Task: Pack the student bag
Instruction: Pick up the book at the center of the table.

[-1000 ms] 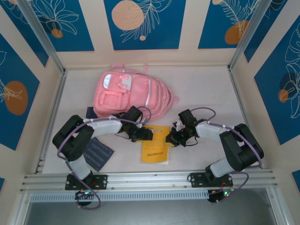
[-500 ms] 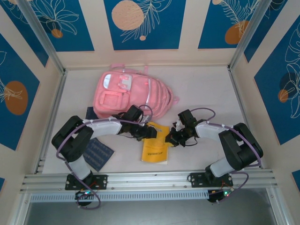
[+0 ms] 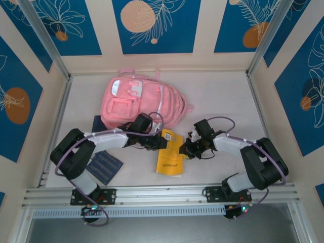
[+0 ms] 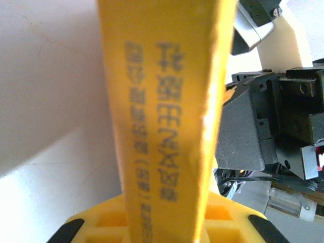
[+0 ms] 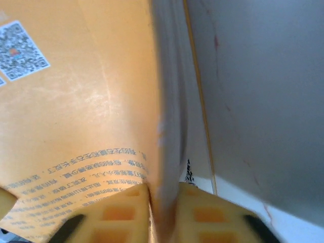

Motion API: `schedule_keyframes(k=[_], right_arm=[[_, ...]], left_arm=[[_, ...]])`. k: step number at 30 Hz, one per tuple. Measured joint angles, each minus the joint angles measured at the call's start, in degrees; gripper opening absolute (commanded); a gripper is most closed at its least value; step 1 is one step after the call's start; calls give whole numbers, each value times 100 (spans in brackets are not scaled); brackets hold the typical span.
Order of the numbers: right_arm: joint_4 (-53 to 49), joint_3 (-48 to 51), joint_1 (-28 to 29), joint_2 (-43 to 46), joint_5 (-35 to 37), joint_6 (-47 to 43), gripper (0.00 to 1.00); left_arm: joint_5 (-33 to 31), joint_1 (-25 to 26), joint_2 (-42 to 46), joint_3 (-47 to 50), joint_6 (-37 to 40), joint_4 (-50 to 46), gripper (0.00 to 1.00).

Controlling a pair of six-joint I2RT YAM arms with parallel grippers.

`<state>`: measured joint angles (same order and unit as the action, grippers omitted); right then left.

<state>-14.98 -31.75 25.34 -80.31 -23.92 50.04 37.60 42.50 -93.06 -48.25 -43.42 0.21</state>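
The student bag (image 3: 142,101), a pink backpack, lies flat at the back left of the table. A yellow book (image 3: 169,159) hangs tilted between my two grippers in front of the bag. My left gripper (image 3: 158,144) is shut on the book's left upper edge. In the left wrist view the printed yellow spine (image 4: 162,101) runs straight up from between the yellow fingers (image 4: 101,225). My right gripper (image 3: 183,149) is shut on the book's right edge. In the right wrist view the cover (image 5: 76,101) and the grey page edges are pinched between its pads (image 5: 116,212).
A dark blue notebook (image 3: 105,166) lies on the table by the left arm's base. Another dark blue corner (image 3: 97,121) sticks out beside the bag's near left edge. Aluminium posts and patterned walls close the table in.
My left gripper has reached the book and shut on its edge. The book has lifted off the table, tilted and shifted slightly right. The right gripper still has its edge.
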Motion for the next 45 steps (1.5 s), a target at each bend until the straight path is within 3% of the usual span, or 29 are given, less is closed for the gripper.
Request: schedule_keyframes(k=[6, 8, 15, 21, 23, 26, 29, 36, 41, 45], right_arm=[[-17, 42, -260, 743, 87, -83, 84], [48, 44, -376, 1038, 55, -111, 90], [1204, 201, -846, 1314, -1060, 81, 92], [2262, 234, -734, 1631, -1624, 463, 95], [2717, 315, -658, 1856, -1626, 763, 91], [2979, 326, -514, 2046, -1506, 1132, 85], [2455, 129, -306, 2380, -903, 1169, 78], [2319, 57, -256, 3285, 109, 1818, 90], [3008, 76, -39, 2752, 103, 2529, 100], [3595, 81, 485, 2350, 186, 2973, 99]], left_arm=[[46, -9, 732, -20, -17, 85, 0], [42, -31, 975, -24, -42, 122, 0], [20, -118, 1757, -24, -278, 238, 0], [-330, -236, 2450, 140, -496, 334, 0], [-551, -286, 2717, 334, -715, 619, 0], [-881, -304, 2931, 446, -984, 933, 0], [-1255, -313, 3049, 444, -1139, 1143, 0], [-2516, -328, 3598, 444, -1329, 1381, 0], [-3204, -372, 3654, 457, -1615, 1661, 0], [-3462, -404, 3515, 494, -1891, 1853, 0]])
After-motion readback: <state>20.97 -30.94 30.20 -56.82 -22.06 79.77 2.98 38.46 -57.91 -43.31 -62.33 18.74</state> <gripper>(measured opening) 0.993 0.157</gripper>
